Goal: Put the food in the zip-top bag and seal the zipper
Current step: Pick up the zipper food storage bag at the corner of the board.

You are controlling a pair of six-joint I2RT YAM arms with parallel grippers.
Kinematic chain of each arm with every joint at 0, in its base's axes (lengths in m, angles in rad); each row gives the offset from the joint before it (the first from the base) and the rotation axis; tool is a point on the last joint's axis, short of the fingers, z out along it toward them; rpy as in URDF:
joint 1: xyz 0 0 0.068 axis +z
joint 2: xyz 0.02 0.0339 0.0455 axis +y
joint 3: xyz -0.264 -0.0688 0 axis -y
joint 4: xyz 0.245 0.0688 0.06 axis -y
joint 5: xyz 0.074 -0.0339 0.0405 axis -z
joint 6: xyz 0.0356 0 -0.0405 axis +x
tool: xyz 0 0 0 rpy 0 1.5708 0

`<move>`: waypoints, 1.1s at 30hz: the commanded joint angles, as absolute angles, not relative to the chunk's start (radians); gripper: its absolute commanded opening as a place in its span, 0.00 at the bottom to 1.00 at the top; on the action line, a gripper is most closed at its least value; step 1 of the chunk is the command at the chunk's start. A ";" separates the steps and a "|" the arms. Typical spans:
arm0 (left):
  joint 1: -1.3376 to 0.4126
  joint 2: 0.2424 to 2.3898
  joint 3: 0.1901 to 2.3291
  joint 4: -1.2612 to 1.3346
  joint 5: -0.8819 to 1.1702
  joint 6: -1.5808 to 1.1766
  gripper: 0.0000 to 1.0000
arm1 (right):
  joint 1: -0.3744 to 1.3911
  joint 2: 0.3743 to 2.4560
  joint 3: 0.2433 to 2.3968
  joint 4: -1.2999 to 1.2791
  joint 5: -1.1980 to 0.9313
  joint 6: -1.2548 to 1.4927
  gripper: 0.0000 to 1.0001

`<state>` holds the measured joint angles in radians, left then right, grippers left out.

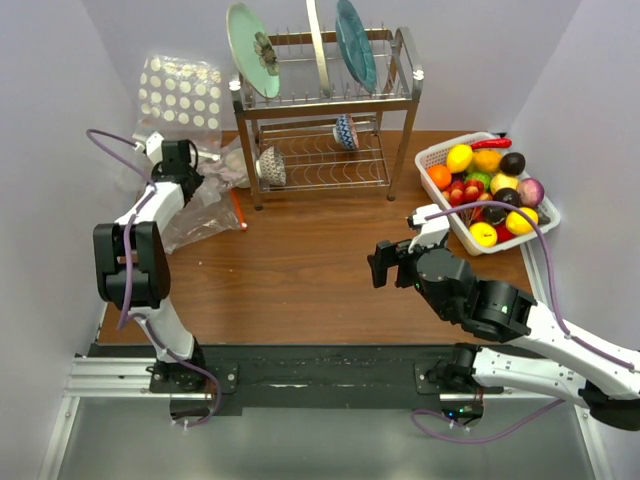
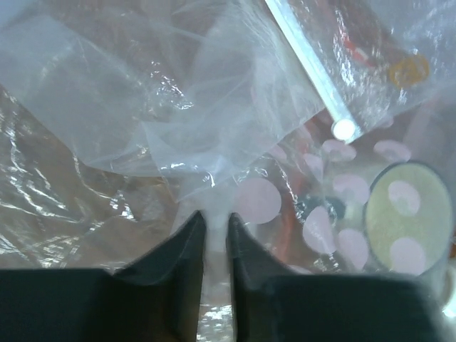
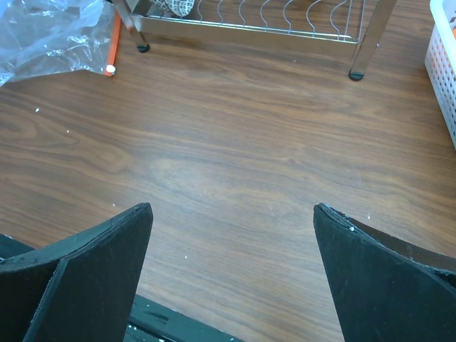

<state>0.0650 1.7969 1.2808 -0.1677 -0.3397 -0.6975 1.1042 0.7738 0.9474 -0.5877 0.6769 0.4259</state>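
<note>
Top cam sits high at the near edge, looking down on the whole table (image 1: 300, 270). Left wrist cam is right up against the zip-top bag (image 2: 178, 92). Right wrist cam looks low across the wood at the rack (image 3: 249, 27), and it catches that bag's corner, same as the top view.

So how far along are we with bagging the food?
Nothing bagged yet: the food sits in the white basket. In hand: the left gripper pinches the zip-top bag between its jaws; the right gripper hangs open over the table. Left: load it, seal the zipper.
</note>
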 commanded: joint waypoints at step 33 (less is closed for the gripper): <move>0.067 0.873 1.123 -0.489 0.495 -0.577 0.00 | 1.106 0.822 0.977 -0.581 0.693 0.456 0.99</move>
<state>0.0692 0.8715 1.0809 -0.4767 0.2420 -0.5564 1.1042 0.8234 0.9497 -0.6121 0.6792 0.4339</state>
